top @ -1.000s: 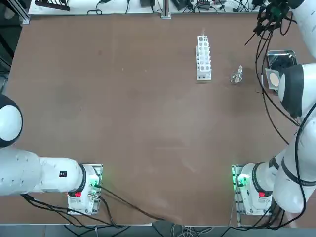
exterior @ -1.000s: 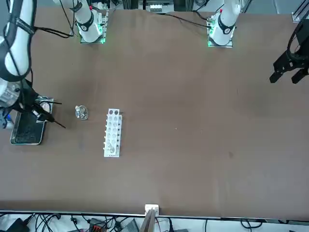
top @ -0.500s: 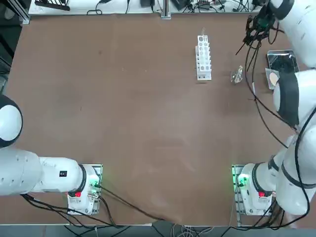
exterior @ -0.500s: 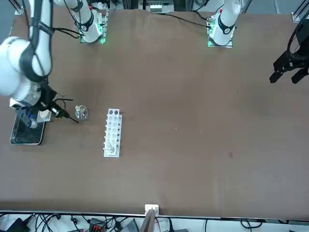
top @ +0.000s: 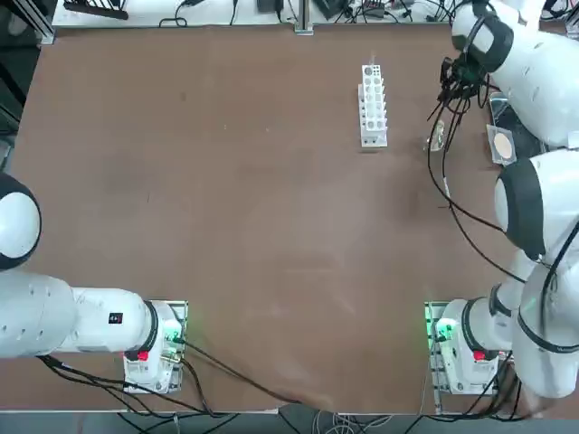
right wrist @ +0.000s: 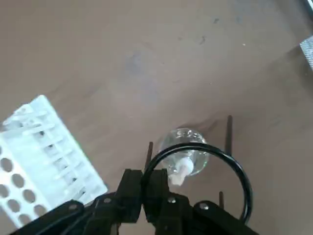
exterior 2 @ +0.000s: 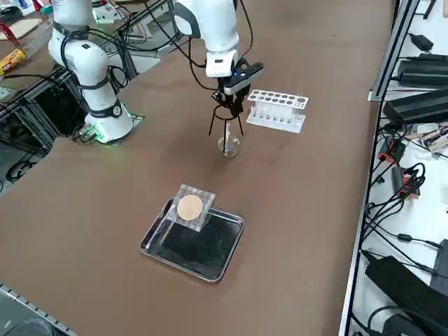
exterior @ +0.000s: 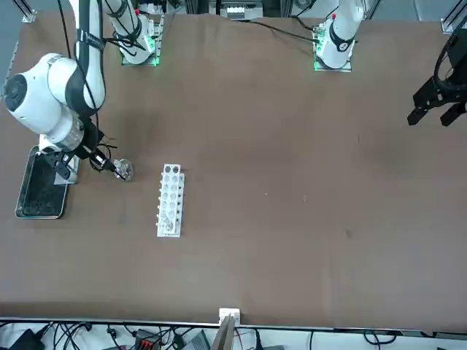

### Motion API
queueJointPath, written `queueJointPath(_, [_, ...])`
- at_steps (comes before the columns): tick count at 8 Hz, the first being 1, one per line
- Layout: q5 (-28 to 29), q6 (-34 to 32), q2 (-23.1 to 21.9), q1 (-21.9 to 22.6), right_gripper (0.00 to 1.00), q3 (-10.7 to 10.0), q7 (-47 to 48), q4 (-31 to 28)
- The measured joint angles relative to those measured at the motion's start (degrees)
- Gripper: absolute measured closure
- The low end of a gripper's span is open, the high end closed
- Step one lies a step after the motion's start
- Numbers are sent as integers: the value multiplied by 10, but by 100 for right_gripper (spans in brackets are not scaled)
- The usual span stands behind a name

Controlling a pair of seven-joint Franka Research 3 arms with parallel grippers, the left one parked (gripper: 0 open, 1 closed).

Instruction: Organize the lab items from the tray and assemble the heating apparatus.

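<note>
Right side view: the black wire tripod [exterior 2: 225, 133] hangs upright, ring uppermost, from the right pincer [right wrist: 145, 180], which is closed narrowly on the ring's wire. The small clear glass burner [exterior 2: 229, 146] stands on the table [exterior 2: 294, 210] at about six o'clock from the ring, partly seen through it in the wrist view. The feet hang clear of the table.

Farther out, the white test-tube rack [exterior 2: 277, 117] is near, toward three o'clock. At seven o'clock, well apart from the burner, lies the silver tray [exterior 2: 178, 267], with the grey mesh [exterior 2: 202, 197] and its tan centre lying across the rim at its twelve o'clock side.

I judge the step in hand to be setting the tripod around the burner. Next calls for centring the ring, lowering straight so no leg clips the glass, then letting go; the mesh remains to be placed on top.
</note>
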Motion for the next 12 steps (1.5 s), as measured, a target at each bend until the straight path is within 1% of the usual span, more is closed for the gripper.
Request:
queueJointPath(2, [4,41,0,9,93,1,0,-23])
queueJointPath(3, [24,50,0,11,93,3,0,-26])
queueJointPath(5, [56,59,0,11,93,16,0,-27])
queueJointPath(9, [71,68,8,7,93,29,0,-29])
queueJointPath(10, [71,68,10,0,93,38,-1,-30])
queueJointPath(11, [72,69,13,-12,93,51,-3,-30])
queueJointPath(12, [74,70,17,-31,92,70,-5,-31])
